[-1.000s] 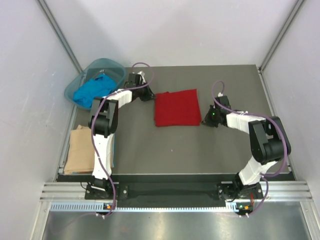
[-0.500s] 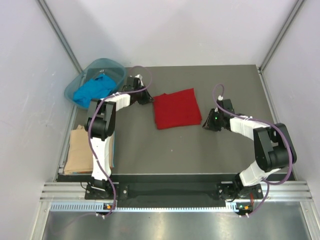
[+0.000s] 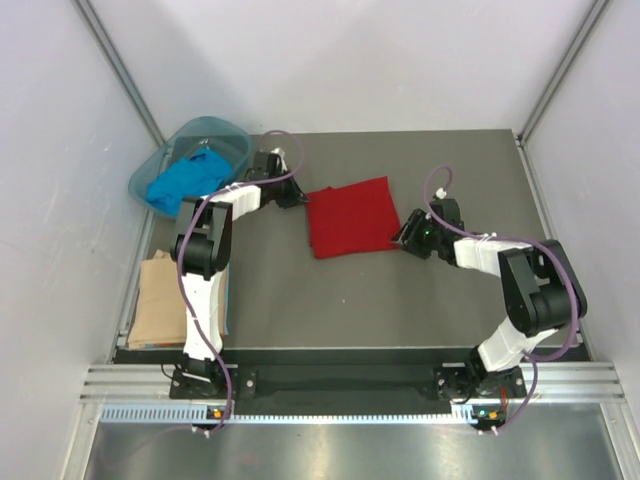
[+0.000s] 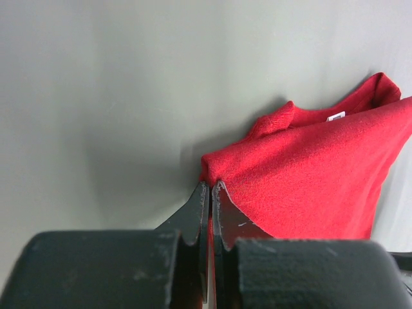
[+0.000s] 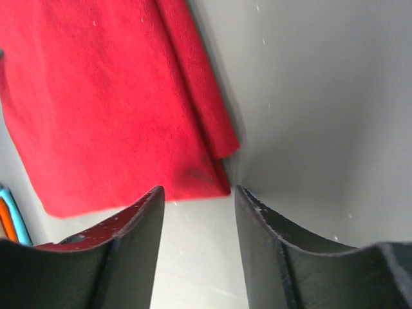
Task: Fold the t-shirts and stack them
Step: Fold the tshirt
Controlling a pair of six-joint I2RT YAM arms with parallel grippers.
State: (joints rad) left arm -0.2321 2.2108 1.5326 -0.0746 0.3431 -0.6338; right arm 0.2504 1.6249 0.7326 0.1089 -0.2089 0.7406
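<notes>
Low over grey table [image 3: 350, 300], left pincer [image 4: 211, 187] pinches red t-shirt [image 3: 350, 215] corner; right pincer [image 5: 197, 190] spread alongside.

One red t-shirt [image 3: 350, 217], one blue t-shirt [image 3: 185, 181], one tan t-shirt [image 3: 160, 298], one teal basin [image 3: 222, 127].

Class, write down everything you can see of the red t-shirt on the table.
The red t-shirt is soft deep-red knit cloth, folded into a rectangle and lying flat on the grey table. A ribbed collar with a small white neck label shows at one edge. The left end effector is shut, pinching one corner; the right end effector stands open at the opposite side, not gripping.
</notes>
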